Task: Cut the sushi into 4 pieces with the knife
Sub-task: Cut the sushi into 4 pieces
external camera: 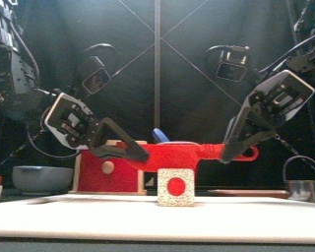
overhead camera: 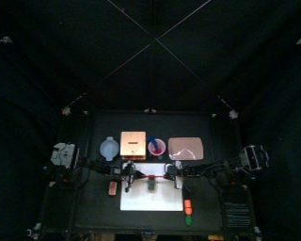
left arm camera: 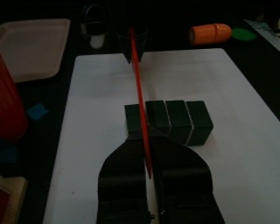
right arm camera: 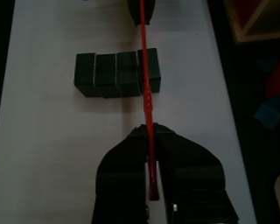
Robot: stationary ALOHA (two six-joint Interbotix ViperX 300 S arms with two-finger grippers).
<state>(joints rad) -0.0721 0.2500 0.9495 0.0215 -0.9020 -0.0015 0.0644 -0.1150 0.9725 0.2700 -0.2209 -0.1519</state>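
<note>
The sushi roll (external camera: 175,187) lies on the white cutting board (left arm camera: 95,105), about midway between the board's left and right edges. Its length runs from near to far, so the front view shows an end face with a red centre. It is made of four dark green blocks that sit touching one another in a row, none pulled apart.

The red knife (external camera: 193,152) stretches level from left to right across the roll. In both wrist views it crosses the farthest block, close to the seam with the next one. From the front, no gap shows between the blade and the top of the roll.

The left fingers (left arm camera: 122,179) are pressed together on the knife's left end. The right fingers (right arm camera: 184,175) pinch its right end in the same way. Each arm slopes down toward the middle from its own side.

The board rests on the black counter (overhead camera: 84,207), near the front edge. An orange toy (left arm camera: 209,33) lies on the counter just off the board's right side.

Farther back, a row of things stands well apart from the roll. From left to right they are the blue-grey bowl (overhead camera: 109,149), the wooden box (overhead camera: 133,144), the red cup (overhead camera: 157,146) and the pink tray (overhead camera: 186,148).
</note>
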